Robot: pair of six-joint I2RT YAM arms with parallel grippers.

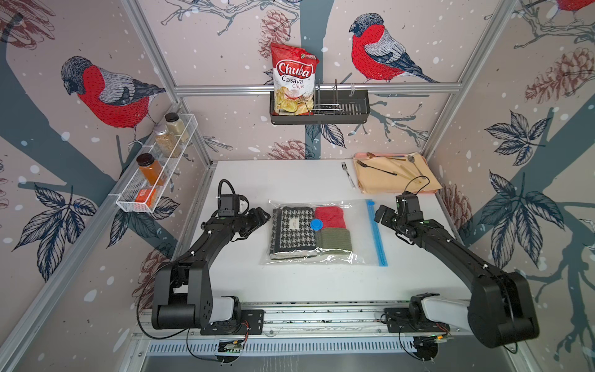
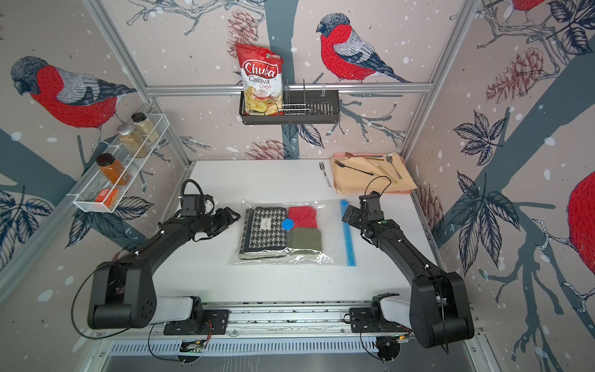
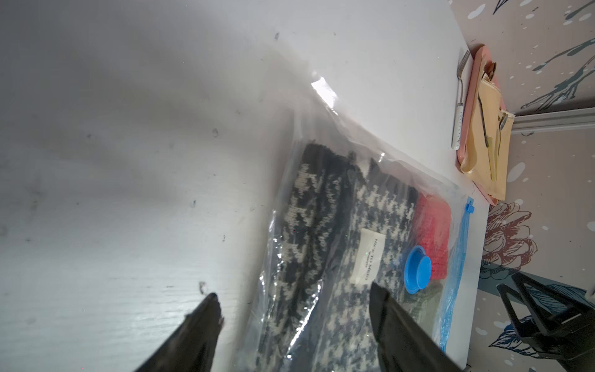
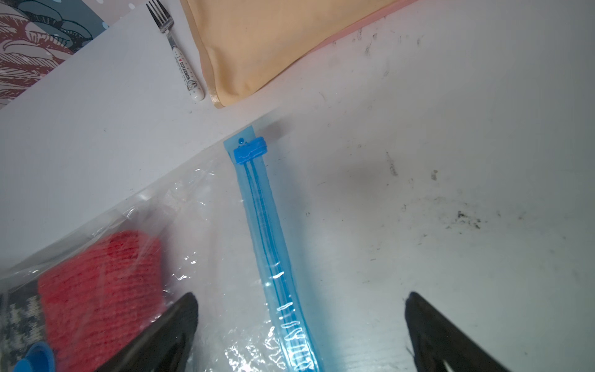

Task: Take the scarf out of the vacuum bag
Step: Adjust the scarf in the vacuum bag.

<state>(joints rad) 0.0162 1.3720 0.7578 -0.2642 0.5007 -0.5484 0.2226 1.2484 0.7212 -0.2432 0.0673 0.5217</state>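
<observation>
The clear rectangular plastic vacuum bag (image 1: 359, 225) lies on the white worktop (image 1: 289, 180). Inside, the black-and-white houndstooth woven scarf (image 1: 291, 235) lies left; right of it, the red knit piece (image 1: 331, 216) lies behind the olive-green knit piece (image 1: 335, 240). The light-blue zip strip (image 1: 377, 235) runs along the bag's right edge.

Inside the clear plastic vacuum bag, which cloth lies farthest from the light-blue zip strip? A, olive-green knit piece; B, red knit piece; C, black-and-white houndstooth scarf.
C: the black-and-white houndstooth scarf lies at the opposite end of the clear vacuum bag, with the red knit piece and the olive-green knit piece between it and the light-blue zip strip.
</observation>
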